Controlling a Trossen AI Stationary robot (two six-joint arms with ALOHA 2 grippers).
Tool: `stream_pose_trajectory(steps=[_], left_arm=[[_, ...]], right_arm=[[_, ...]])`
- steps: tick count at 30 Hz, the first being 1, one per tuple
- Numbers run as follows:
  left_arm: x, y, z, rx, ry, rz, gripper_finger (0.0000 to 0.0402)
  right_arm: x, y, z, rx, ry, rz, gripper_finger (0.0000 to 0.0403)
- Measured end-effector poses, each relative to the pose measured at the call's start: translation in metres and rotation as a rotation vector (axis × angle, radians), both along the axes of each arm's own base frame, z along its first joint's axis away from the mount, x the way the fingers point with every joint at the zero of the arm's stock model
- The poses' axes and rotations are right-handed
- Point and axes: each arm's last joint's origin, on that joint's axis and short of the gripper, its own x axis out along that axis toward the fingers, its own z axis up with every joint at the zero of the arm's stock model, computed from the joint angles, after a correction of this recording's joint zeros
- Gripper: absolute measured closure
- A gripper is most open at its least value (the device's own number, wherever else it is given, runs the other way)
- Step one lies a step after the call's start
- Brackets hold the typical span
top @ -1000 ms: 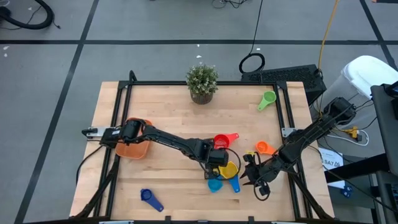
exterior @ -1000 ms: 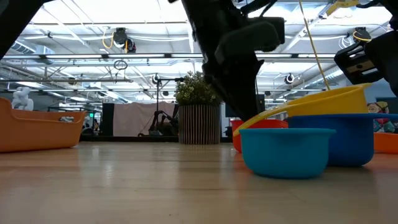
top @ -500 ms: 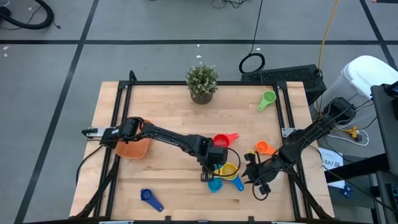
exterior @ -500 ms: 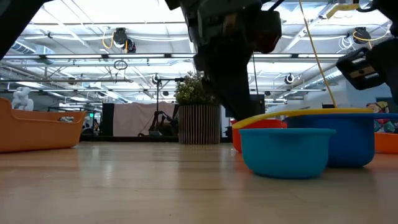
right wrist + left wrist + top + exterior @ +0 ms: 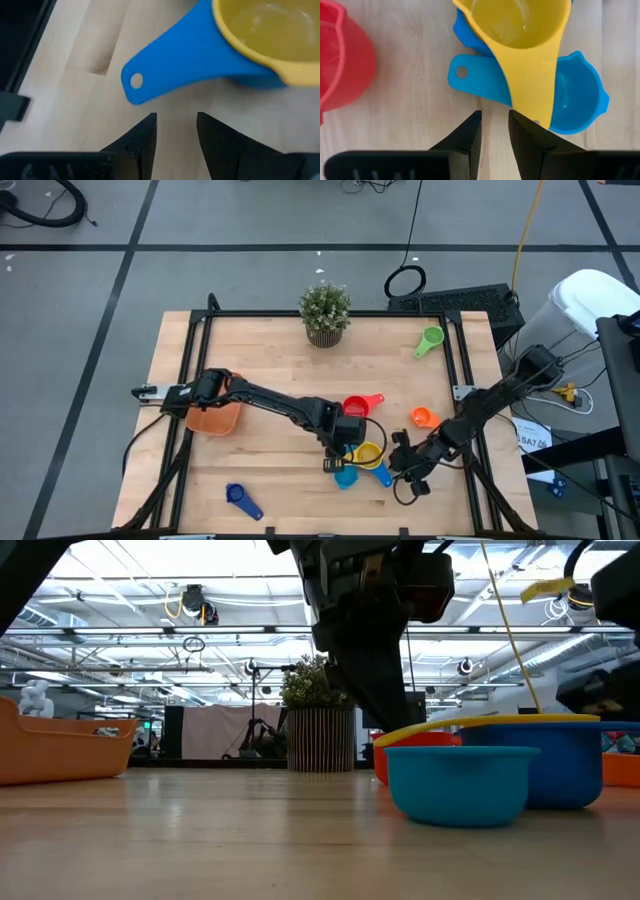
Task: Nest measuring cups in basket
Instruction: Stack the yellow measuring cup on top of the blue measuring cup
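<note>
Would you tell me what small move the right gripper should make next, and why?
Probably ease the right gripper forward until the blue plastic measuring cup's flat handle sits between its open fingers. That handle lies just ahead of the fingertips, ungripped, and the yellow plastic measuring cup already sits nested in its bowl. The left gripper hovers above them.

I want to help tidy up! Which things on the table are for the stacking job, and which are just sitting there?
For the job:
yellow cup
blue cup
light blue cup
red cup
orange cup
green cup
dark blue cup
orange basket

Just there:
potted plant
</note>
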Motion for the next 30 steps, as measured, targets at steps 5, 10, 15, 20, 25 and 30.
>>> stream_pose_trajectory(steps=[5,10,15,20,25,30], left_arm=[[0.000,0.001,0.000,0.020,-0.001,0.020,0.0305],[0.000,0.001,0.000,0.014,0.004,0.040,0.0305],[0.001,0.001,0.000,0.006,0.001,0.056,0.0305],[0.000,-0.001,0.000,0.001,0.004,0.065,0.0305],[0.000,-0.001,0.000,-0.001,0.004,0.067,0.0305],[0.000,-0.001,0.000,-0.001,0.005,0.066,0.0305]], right_arm=[[0.010,0.008,-0.008,0.036,-0.058,0.011,0.0271],[0.014,0.008,-0.008,0.052,-0.085,0.004,0.0271],[0.020,0.005,-0.002,0.055,-0.162,-0.049,0.0271],[0.028,-0.001,0.001,0.043,-0.221,-0.083,0.0271],[0.034,-0.009,0.002,0.037,-0.234,-0.116,0.0271],[0.037,-0.014,0.002,0.033,-0.234,-0.136,0.0271]])
